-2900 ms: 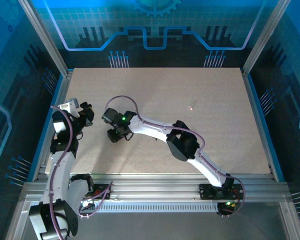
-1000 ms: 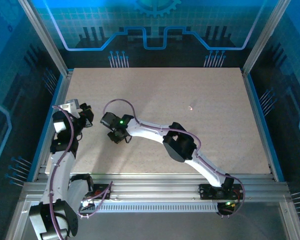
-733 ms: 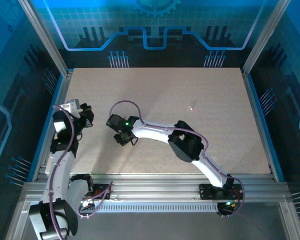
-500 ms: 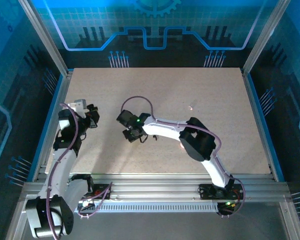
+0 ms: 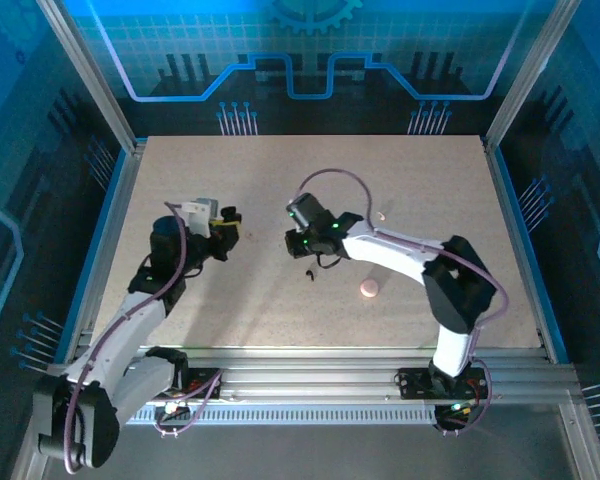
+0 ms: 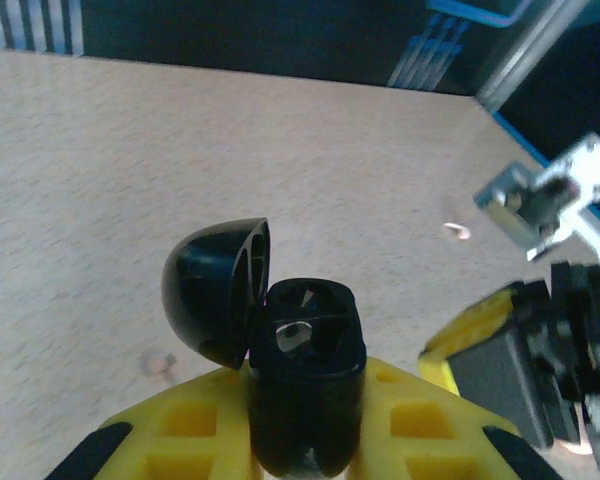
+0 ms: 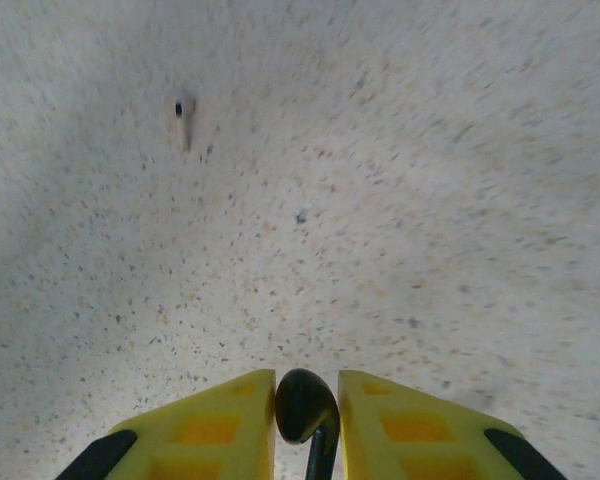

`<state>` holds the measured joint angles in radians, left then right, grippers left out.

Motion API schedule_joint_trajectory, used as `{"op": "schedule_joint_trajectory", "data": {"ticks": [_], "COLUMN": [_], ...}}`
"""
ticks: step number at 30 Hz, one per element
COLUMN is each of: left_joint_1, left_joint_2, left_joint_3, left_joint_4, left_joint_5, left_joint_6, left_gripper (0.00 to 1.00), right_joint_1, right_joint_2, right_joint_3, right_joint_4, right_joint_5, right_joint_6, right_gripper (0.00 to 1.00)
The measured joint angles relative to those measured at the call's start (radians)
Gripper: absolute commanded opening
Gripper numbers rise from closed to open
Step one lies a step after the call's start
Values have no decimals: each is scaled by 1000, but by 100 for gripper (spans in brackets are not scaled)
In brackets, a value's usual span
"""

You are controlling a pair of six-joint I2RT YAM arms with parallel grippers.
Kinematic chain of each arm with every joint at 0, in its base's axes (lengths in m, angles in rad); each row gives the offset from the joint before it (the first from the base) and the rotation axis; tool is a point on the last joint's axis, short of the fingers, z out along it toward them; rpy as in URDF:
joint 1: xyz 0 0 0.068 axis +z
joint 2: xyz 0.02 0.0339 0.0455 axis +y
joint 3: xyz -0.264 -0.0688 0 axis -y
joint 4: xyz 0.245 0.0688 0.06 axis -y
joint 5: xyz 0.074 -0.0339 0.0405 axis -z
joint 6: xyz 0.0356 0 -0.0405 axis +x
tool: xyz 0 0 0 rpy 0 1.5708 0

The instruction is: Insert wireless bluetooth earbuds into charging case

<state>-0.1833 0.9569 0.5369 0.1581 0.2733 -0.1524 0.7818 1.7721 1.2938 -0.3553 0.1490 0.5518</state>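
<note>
- We are seeing the left gripper (image 6: 305,425) clamped on the body of the charging case (image 6: 305,370), with a yellow finger pressing on each side.
- The lid (image 6: 215,295) is standing flipped open to one side, so the sockets are facing up and outward. We are reading this as the case being offered to the other arm.
- The right gripper (image 7: 307,385) is pinching one black earbud (image 7: 302,405) between nearly closed fingers. Its rounded head is poking out past the tips, which looks ready for insertion.
- From above, both grippers are facing each other over the middle of the table (image 5: 430,180), near but not touching.
- A small dark piece (image 5: 310,275) is lying on the table just beside the right gripper, toward the near edge. We are guessing it is the second earbud, but it is too small to confirm.
- We cannot tell whether either socket is already filled.
- Room: all four table edges are lying well apart from both grippers. A pink disc (image 5: 369,289) is sitting by the right forearm, outside the gap the earbud must cross.
</note>
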Motion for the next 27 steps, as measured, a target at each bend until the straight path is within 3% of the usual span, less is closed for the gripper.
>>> {"op": "schedule_joint_trajectory", "data": {"ticks": [8, 16, 27], "left_joint_1": [-168, -235, -258], "left_joint_2": [177, 290, 296], "left_joint_3": [-95, -116, -116], "left_joint_4": [319, 607, 705], "left_joint_5": [14, 80, 90], "left_joint_6": [11, 49, 77], "left_gripper": [8, 7, 7], "right_joint_1": [-53, -64, -55], "right_joint_2": [-265, -388, -395], "right_joint_3": [-151, -183, -228], "right_joint_4": [119, 217, 379], "right_joint_5": [1, 0, -60], "right_joint_6": [-2, -21, -40], "right_gripper": [23, 23, 23]}}
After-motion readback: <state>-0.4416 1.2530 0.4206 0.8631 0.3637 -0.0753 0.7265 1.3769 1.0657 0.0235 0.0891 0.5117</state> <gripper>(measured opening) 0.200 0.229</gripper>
